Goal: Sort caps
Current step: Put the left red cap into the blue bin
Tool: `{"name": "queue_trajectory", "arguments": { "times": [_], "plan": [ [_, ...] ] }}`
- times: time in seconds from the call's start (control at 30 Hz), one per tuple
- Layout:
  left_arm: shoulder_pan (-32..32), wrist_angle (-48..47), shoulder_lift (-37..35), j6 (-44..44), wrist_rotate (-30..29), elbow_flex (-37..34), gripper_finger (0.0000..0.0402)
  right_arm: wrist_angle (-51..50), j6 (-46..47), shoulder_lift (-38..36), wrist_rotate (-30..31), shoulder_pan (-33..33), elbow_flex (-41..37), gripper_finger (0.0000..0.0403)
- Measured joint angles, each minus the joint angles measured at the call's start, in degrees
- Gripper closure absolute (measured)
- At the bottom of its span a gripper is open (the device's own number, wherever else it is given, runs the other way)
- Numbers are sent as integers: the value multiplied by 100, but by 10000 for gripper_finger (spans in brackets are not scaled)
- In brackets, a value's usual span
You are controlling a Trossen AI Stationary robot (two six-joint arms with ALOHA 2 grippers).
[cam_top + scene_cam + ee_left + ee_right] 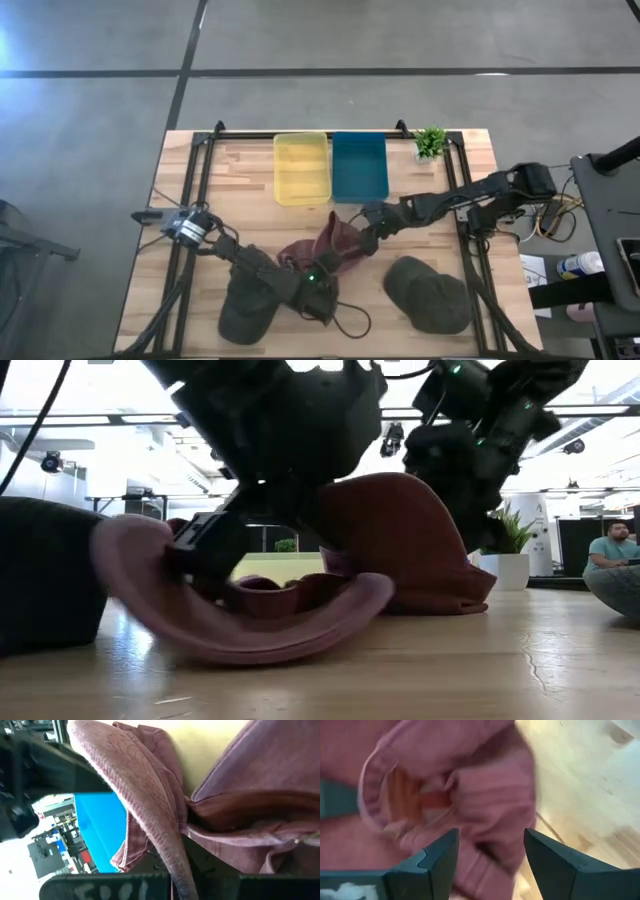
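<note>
One maroon cap lies at the table's middle, with its curved brim point(250, 635) on the wood nearer the left arm, and its crown behind, bunched up point(405, 540). My left gripper point(315, 285) is shut on the maroon cap. My right gripper point(365, 222) is open, its fingers point(440, 857) standing over the folds of the same maroon cap point(445, 775). One olive cap point(245, 308) lies partly under the left arm. Another olive cap point(430, 292) rests on the table's near right. My left gripper pinches the maroon cap's brim point(172, 862) between its two fingers, with the brim's edge running between them. The fingers point(205, 555) slant down onto it from the table's left. The brim's curved underside point(290, 650) rests on the table. My right gripper: I cannot tell whether its open fingers touch the maroon cap.
A yellow bin point(300, 168) and a teal bin point(360, 165) stand side by side at the far edge, with a small potted plant point(430, 142) to their right. Black rails run along the table's left and right sides. A person sits in the room beyond point(612, 555).
</note>
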Motion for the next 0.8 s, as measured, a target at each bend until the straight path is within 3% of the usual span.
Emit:
{"name": "queue_trajectory", "arguments": {
  "times": [0.17,0.4,0.67,0.8],
  "plan": [
    [-182,189,2,-115,38,-205,384,266,-221,602,-36,-119,204,184],
    [-232,73,-6,-345,-500,-291,384,-54,-420,1279,54,-132,493,184],
    [-228,-47,-120,-957,-554,-300,384,-1487,-371,548,968,-128,391,184],
    [-228,-47,-149,-1022,-576,-300,381,-1557,-384,27,1242,-193,369,184]
  ]
}}
